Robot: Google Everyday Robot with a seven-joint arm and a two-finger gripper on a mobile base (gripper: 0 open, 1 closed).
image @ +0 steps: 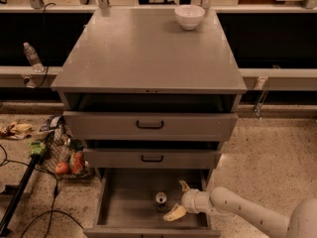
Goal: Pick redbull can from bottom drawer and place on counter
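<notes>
The hand – fingers spread apart – sits low inside the open bottom drawer, just beside the upright can, while the counter above carries a white bowl.

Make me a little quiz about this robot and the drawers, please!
1. True or false: the redbull can stands on the counter.
2. Where is the white bowl? A) on the counter B) on the floor C) in a drawer
3. Fill in: the open gripper, beside the can, is inside the ____ drawer.
Key: 1 false, it is in the bottom drawer; 2 A; 3 bottom.
</notes>
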